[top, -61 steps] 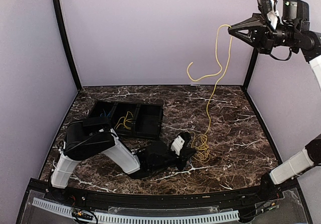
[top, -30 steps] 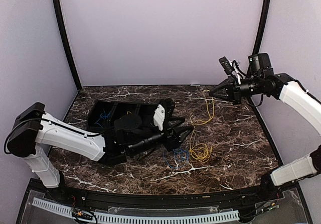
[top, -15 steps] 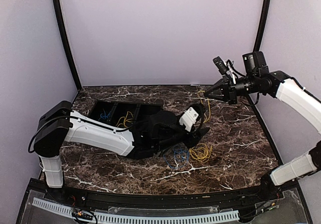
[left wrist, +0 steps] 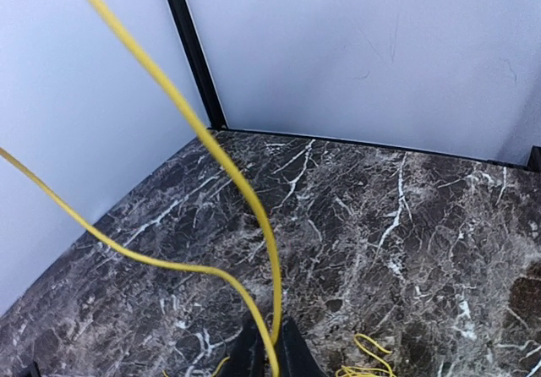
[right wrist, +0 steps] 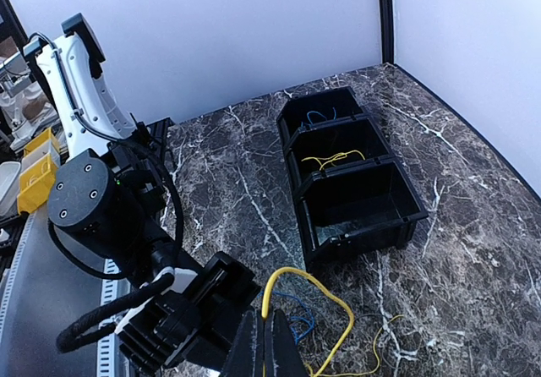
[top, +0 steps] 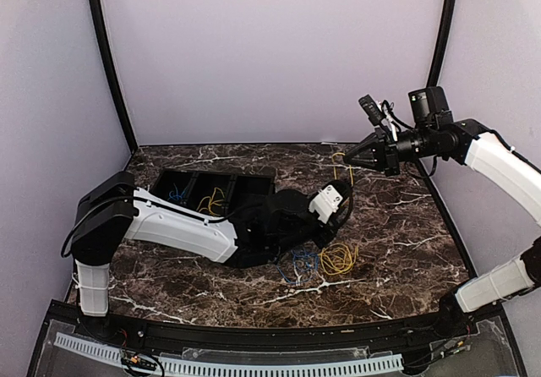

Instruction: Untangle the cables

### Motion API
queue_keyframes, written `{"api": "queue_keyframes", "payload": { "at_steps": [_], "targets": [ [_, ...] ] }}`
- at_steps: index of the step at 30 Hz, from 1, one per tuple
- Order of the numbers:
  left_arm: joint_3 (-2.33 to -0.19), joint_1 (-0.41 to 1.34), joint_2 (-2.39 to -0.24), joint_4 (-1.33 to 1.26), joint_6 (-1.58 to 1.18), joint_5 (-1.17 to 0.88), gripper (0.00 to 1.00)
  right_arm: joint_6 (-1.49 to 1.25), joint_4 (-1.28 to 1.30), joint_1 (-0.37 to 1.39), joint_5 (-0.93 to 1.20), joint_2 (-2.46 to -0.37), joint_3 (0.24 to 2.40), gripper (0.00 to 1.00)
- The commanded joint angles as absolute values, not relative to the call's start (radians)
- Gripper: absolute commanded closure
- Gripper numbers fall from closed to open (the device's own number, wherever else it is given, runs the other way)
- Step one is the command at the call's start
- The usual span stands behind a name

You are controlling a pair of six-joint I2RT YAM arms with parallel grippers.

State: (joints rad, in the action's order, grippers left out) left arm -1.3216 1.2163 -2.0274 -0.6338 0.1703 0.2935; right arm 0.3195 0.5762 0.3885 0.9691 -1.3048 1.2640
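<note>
- Far left, the left arm (top: pixel 169 225), one of two, stretches low over the marble surface (top: pixel 406 225), from the near left corner toward the middle.
- Behind it sits one black bin (top: pixel 221 174), on the left half of the surface close to the far edge, with three compartments in a row.
- The left compartment holds one small blue wire (top: pixel 176 196).
- The middle compartment holds one small yellow wire (top: pixel 211 201).
- The right compartment shows only its dark floor.
- On to the left gripper (left wrist: pixel 272 356), near the middle of the surface. Its fingers are pinched together on the yellow cable (top: pixel 338 259), and in the wrist view two yellow strands run up and away from that pinch.
- Two loose coils lie on the surface just in front of that gripper, toward the near edge. The blue cable (top: pixel 297 263) is on the left and the yellow cable's bundle on the right. From above I cannot tell whether they touch or merely lie side by side.
- From the yellow bundle a strand climbs toward the far right corner.
- Up there the right gripper (right wrist: pixel 260 347) hangs above the surface, its fingers closed tight on the same yellow cable. A yellow loop arcs out from its tips and drops toward the coils below.
- Far right, the right arm (top: pixel 507 166), second of the pair, reaches in from the right edge.
</note>
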Motion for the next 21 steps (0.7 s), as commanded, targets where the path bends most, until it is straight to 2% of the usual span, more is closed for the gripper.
{"api": "queue_keyframes", "payload": {
  "at_steps": [1,3,4,8,13,18,21],
  "targets": [
    [-1.32,1.21,-2.013,-0.71,0.199,0.344,1.0,0.302,0.555,0.396,0.985,-1.302,1.294,1.0],
    [-1.306,1.21,-1.997,-0.72,0.198,0.348,1.0,0.299,0.55,0.396,0.978,-1.303,1.291,1.0],
    [-1.3,1.21,-1.977,-0.721,0.19,0.347,1.0,0.294,0.543,0.395,0.959,-1.303,1.287,0.96],
    [-1.234,1.206,-1.89,-0.725,0.118,0.365,1.0,0.334,0.542,0.377,0.908,-1.305,1.249,0.61],
    [-1.075,1.17,-1.754,-0.782,-0.067,0.38,1.0,0.474,0.557,0.385,0.887,-1.298,1.108,0.38],
    [-0.98,1.135,-1.655,-0.814,-0.204,0.391,1.0,0.568,0.508,0.579,0.733,-1.295,0.955,0.25],
    [-0.947,1.121,-1.621,-0.82,-0.231,0.39,1.0,0.567,0.471,0.629,0.711,-1.349,0.923,0.2]
  ]
}}
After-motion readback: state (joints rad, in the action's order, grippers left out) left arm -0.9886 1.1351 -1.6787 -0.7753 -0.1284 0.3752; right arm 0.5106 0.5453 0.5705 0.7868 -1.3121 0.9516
